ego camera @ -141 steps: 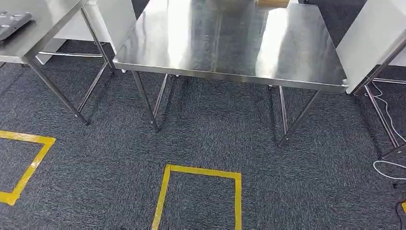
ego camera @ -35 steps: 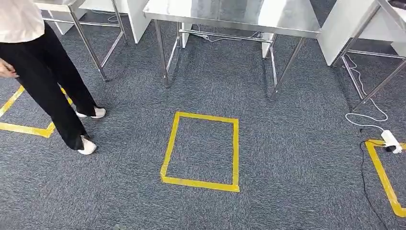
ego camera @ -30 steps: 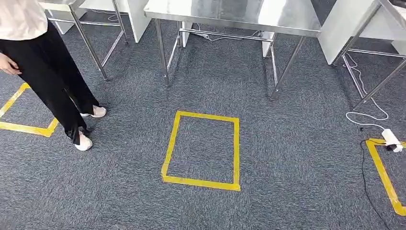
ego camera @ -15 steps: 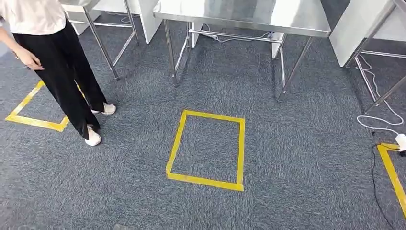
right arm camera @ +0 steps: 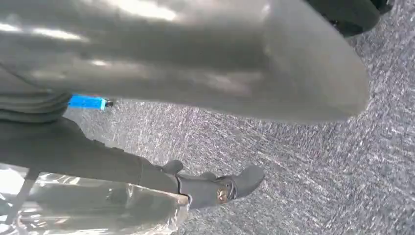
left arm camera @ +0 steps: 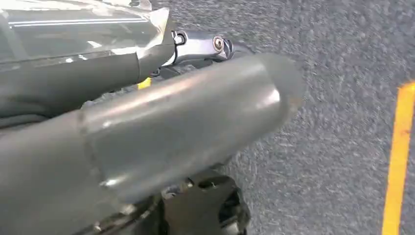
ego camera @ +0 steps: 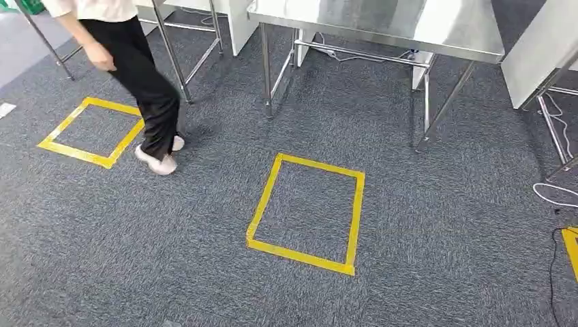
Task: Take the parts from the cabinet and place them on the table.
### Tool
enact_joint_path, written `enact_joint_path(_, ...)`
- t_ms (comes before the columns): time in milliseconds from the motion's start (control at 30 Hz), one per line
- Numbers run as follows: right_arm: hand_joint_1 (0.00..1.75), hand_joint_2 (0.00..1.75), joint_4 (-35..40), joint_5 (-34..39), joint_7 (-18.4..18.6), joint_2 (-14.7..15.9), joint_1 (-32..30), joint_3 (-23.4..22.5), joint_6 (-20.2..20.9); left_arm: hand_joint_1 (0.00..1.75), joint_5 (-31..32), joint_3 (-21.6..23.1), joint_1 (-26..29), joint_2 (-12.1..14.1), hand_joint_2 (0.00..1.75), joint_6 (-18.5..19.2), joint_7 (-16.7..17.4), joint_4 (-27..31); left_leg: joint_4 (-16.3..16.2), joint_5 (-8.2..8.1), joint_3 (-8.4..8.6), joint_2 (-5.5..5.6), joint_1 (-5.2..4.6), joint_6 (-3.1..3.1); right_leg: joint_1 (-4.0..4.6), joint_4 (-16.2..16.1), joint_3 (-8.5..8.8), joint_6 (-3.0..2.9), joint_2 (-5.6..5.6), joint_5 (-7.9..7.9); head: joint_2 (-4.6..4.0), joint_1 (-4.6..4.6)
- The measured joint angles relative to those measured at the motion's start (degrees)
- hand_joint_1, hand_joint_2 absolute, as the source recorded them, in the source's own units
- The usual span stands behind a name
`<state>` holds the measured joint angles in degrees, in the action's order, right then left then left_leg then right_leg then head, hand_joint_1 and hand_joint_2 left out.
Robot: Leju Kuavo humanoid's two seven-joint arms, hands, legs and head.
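Observation:
The steel table (ego camera: 382, 24) stands at the far edge of the head view, its top bare where it shows. I see no cabinet and no parts. My left hand (left arm camera: 171, 122) hangs over the grey carpet, its thick thumb beside a dark finger (left arm camera: 98, 73) under clear plastic film, with nothing held. My right hand (right arm camera: 195, 73) hangs the same way; a dark finger (right arm camera: 210, 188) reaches out straight, carpet shows between it and the thumb, and clear film lies along it.
A person (ego camera: 146, 75) in dark trousers walks on the carpet at the left, beside a second table's leg (ego camera: 170, 54). Yellow tape squares (ego camera: 262, 204) (ego camera: 88, 155) mark the floor. A white panel (ego camera: 538, 54) and a loose cable (ego camera: 555, 194) are at the right.
The camera has moved: the table has drawn back to the top edge and the view has swung left. A person has come in at the left and walked on toward the far tables.

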<state>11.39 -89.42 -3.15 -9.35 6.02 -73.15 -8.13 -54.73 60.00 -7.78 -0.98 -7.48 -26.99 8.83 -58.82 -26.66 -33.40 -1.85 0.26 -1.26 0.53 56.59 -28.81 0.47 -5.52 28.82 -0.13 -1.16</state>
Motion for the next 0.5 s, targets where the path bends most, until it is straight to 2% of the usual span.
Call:
enact_joint_path(33,0.0,0.0,0.0,0.0,0.0,0.02,0.14,0.11,0.0,0.0,0.0,0.0,0.0,-0.04,0.0,0.0,0.0,0.0,0.48,0.34,0.15,0.53,0.14,-0.51,0.33,0.07,0.18,0.45,-0.53,0.15,0.0,-0.09)
enact_joint_path(67,0.0,0.0,0.0,0.0,0.02,0.09,0.22,0.17,0.0,0.0,0.02,0.0,0.0,-0.18,0.0,0.0,-0.02,0.0,0.94,0.74,0.36,0.86,0.52,-1.02,-0.14,1.05,-0.42,0.76,0.72,0.9,0.0,-0.14)
enact_joint_path(100,0.0,0.0,0.0,0.0,0.0,0.09,0.22,0.17,0.0,0.0,0.0,0.0,-0.09,-0.04,0.0,0.0,0.0,0.0,1.07,0.98,0.21,1.18,0.6,-1.43,-0.21,3.0,-1.24,0.6,2.68,2.29,0.0,0.13)
enact_joint_path(133,0.0,0.0,-0.02,0.0,0.0,0.02,0.18,0.17,0.0,0.0,-0.04,-0.02,-0.21,-0.02,0.0,-0.04,0.0,0.0,1.07,1.13,-0.07,1.75,0.64,-1.67,-0.57,8.08,-3.59,0.35,4.32,4.88,0.0,0.2)
enact_joint_path(167,0.0,0.0,-0.02,0.0,0.0,0.07,0.12,0.17,0.0,0.0,-0.04,-0.02,-0.21,-0.09,0.0,-0.04,-0.02,0.0,1.06,1.24,-0.27,2.27,0.64,-1.78,-0.76,12.19,-5.52,0.3,4.79,6.62,0.0,0.18)
enact_joint_path(200,0.0,0.0,-0.04,0.0,0.0,0.09,0.0,0.17,0.0,0.0,-0.04,-0.02,-0.16,-0.11,0.0,-0.02,0.0,0.0,1.03,1.33,-0.5,3.0,0.62,-1.81,-0.79,16.97,-7.71,0.5,5.03,8.18,0.0,0.2)
enact_joint_path(233,0.0,0.0,-0.04,0.0,0.0,0.09,-0.13,0.17,0.0,0.0,-0.04,-0.02,-0.08,-0.13,0.0,0.0,0.0,0.0,1.02,1.44,-0.57,3.63,0.62,-1.72,-0.89,18.64,-8.47,0.92,5.11,8.33,0.0,0.15)
enact_joint_path(267,0.0,0.0,-0.04,0.0,0.02,0.09,-0.22,0.17,0.0,0.0,-0.04,-0.02,-0.01,-0.15,0.0,0.0,0.0,0.0,1.01,1.51,-0.58,4.27,0.67,-1.62,-1.05,17.53,-7.89,1.46,5.12,7.51,0.0,0.2)
enact_joint_path(333,0.0,0.0,-0.04,-0.04,0.02,0.11,-0.12,0.22,0.0,0.0,-0.04,0.0,-0.02,-0.2,0.0,0.0,0.0,0.0,0.97,1.72,-0.54,5.64,0.81,-1.27,-1.44,8.39,-3.32,2.81,5.58,3.39,0.0,0.2)
enact_joint_path(367,0.0,0.0,-0.04,-0.07,0.02,0.18,-0.08,0.26,0.0,0.0,-0.04,-0.02,-0.04,-0.24,0.0,-0.02,0.0,0.0,0.96,1.85,-0.55,6.25,0.85,-1.04,-1.8,3.2,-0.82,3.17,6.79,1.54,0.0,0.2)
enact_joint_path(400,0.0,0.0,-0.04,-0.09,0.02,0.17,-0.1,0.26,0.04,0.0,-0.04,-0.02,-0.06,-0.26,0.0,-0.04,0.0,0.0,0.76,1.93,-0.73,6.69,0.52,-0.59,-1.89,0.02,0.09,2.97,8.96,1.01,0.0,0.33)
enact_joint_path(433,0.0,0.0,-0.04,-0.09,0.02,0.18,-0.1,0.28,0.04,0.0,-0.04,-0.02,-0.07,-0.28,0.0,-0.07,-0.04,0.0,0.78,1.95,-0.84,7.24,0.41,-0.2,-1.47,-0.02,-0.07,2.16,8.28,0.64,0.0,0.24)
enact_joint_path(500,0.0,0.0,-0.04,-0.07,0.18,0.2,-0.02,0.31,0.24,0.0,0.09,0.0,0.03,-0.28,0.0,-0.18,-0.09,0.0,1.06,2.27,-0.96,7.83,0.63,0.49,-1.08,0.16,-0.11,1.39,7.63,0.59,0.0,0.22)
